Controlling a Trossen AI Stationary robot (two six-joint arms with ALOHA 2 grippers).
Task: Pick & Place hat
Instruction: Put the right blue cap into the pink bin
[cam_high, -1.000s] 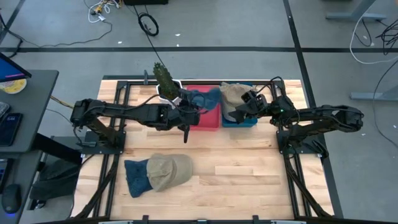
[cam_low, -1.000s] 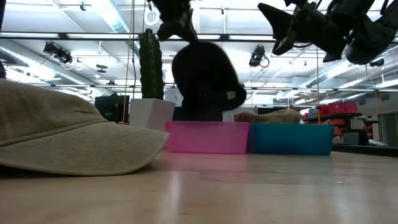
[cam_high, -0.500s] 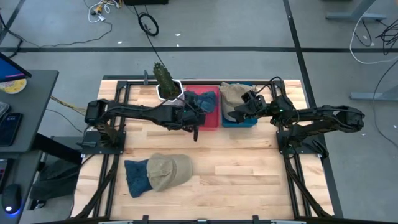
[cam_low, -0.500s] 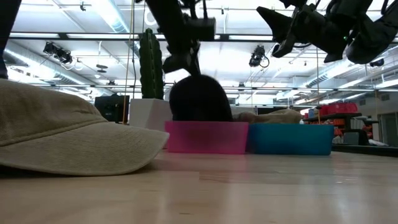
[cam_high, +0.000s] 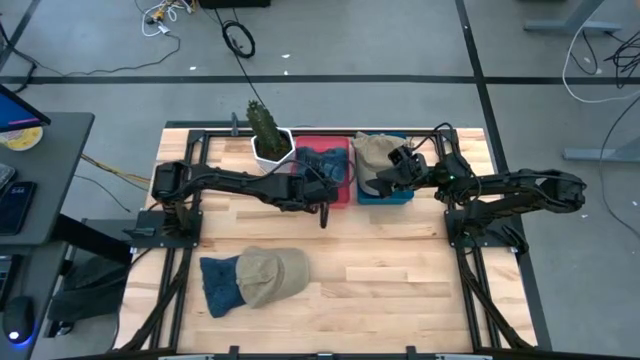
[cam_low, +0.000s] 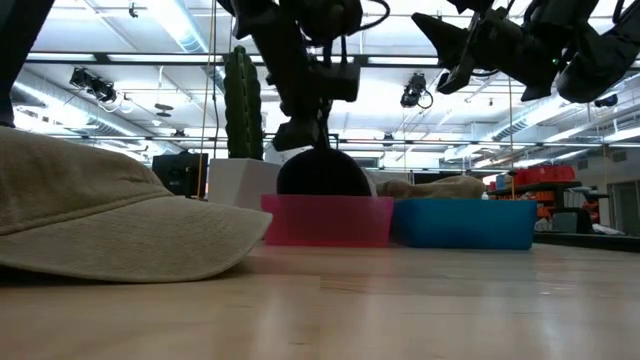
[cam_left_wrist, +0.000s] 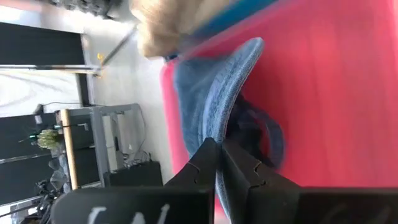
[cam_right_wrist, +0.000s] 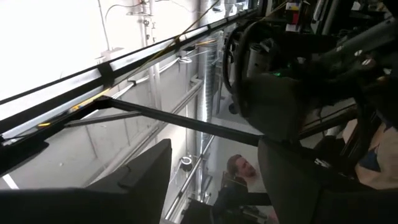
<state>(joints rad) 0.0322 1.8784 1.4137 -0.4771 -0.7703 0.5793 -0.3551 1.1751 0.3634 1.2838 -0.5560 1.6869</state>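
Note:
A blue denim hat (cam_high: 325, 163) lies in the pink bin (cam_high: 342, 196); in the low view it shows as a dark dome (cam_low: 322, 177) above the bin's wall (cam_low: 330, 222). My left gripper (cam_high: 322, 184) stands over it, pointing down, shut on it (cam_left_wrist: 217, 152). A tan hat (cam_high: 375, 153) rests in the blue bin (cam_high: 400, 195). My right gripper (cam_high: 393, 172) hovers open above that bin, high over it in the low view (cam_low: 440, 50), touching nothing. Another tan hat (cam_high: 270, 273) lies partly on a blue hat (cam_high: 218, 283) on the table's near left part. My left gripper pinches an edge of the blue denim hat (cam_left_wrist: 231, 118) between its two fingers (cam_left_wrist: 205, 163), coming from above and pointing down. The hat sits in the pink bin (cam_left_wrist: 336, 81) below the fingers, its cloth slack.
A potted cactus in a white pot (cam_high: 268, 138) stands at the far edge, just left of the pink bin. Black frame rails (cam_high: 185, 260) run along both sides of the wooden table (cam_high: 400, 280). Bare wood lies in the near middle and near right.
My left gripper has moved toward the table's right and down over the pink bin, staying shut. The blue denim hat, which hung lifted above the bin, has gone down into it and now sits inside.

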